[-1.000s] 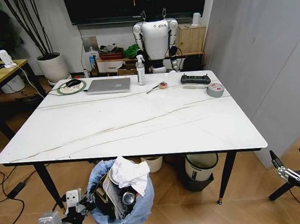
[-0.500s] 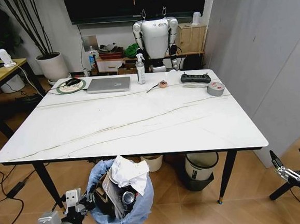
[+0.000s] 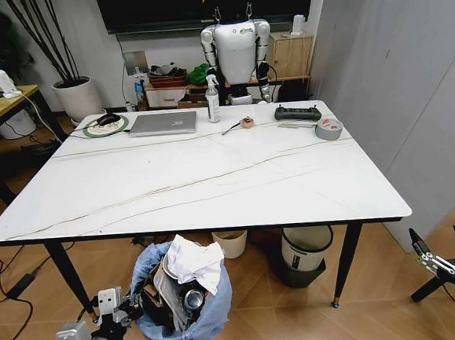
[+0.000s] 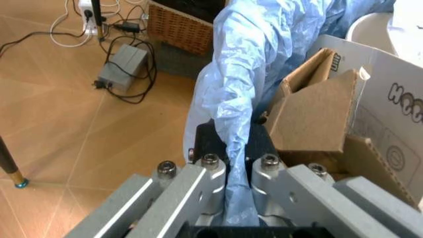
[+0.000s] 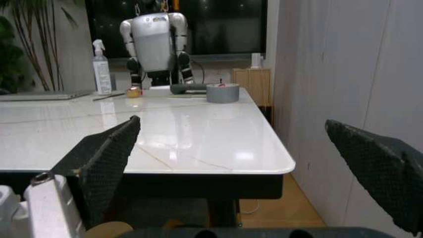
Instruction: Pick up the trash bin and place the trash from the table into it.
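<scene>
Left gripper pinches trash bin liner — trash heaped inside; right gripper wide open.

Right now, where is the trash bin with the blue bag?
In the head view the trash bin hangs above the floor before the table's near edge, toward the robot's left, its liner pinched by the left gripper.

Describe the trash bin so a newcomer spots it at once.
Start at the white marble-look table and look above the floor by its near edge, towards the left. The trash bin has a light-blue bag and overflows with litter; the two bins under the table carry no blue bag.
</scene>
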{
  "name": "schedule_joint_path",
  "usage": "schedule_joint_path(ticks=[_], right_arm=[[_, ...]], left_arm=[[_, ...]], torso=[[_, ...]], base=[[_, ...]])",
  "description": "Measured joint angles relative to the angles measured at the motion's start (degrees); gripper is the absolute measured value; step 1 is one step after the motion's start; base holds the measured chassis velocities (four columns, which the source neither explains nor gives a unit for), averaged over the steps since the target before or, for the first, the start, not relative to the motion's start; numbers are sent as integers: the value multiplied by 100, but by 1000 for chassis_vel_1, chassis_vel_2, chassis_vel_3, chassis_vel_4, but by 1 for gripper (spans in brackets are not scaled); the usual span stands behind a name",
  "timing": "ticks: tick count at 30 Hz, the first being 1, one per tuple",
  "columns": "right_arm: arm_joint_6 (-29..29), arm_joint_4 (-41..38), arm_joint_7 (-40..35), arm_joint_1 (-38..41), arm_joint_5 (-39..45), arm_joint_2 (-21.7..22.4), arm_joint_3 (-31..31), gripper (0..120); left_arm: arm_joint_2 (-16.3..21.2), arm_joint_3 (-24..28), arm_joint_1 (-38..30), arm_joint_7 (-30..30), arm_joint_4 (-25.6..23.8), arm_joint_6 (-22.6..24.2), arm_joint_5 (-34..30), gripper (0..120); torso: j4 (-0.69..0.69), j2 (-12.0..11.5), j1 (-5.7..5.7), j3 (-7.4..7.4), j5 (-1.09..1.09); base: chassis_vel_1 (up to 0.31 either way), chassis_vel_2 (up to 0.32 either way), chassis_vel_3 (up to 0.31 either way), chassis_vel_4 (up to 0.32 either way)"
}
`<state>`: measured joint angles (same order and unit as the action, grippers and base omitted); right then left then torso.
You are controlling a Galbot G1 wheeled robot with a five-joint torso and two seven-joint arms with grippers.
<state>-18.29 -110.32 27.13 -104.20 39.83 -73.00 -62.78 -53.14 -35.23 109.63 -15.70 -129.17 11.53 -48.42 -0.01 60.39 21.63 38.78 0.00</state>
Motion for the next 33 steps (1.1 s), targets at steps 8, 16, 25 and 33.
schedule_joint_path(ticks=[8,16,25,33], right_arm=[[0,0,0,0,0,0,0,100],[0,0,0,0,0,0,0,100],[0,0,0,0,0,0,0,100],[0,0,0,0,0,0,0,100]], left_arm=[[-5,-3,17,-3,21,18,-2,0],[-55,-34,10,13,41,21,-9,0],[-61,2,-48,18,184,40,-29,0],[-161,43,-79,154,322,46,26,0]], torso=[[0,-228,-100,-129,0],[0,-464,-202,-262,0],[0,-710,-311,-399,0],[0,-936,-408,-529,-1]], base=[[0,0,0,0],[0,0,0,0],[0,0,0,0],[0,0,0,0]])
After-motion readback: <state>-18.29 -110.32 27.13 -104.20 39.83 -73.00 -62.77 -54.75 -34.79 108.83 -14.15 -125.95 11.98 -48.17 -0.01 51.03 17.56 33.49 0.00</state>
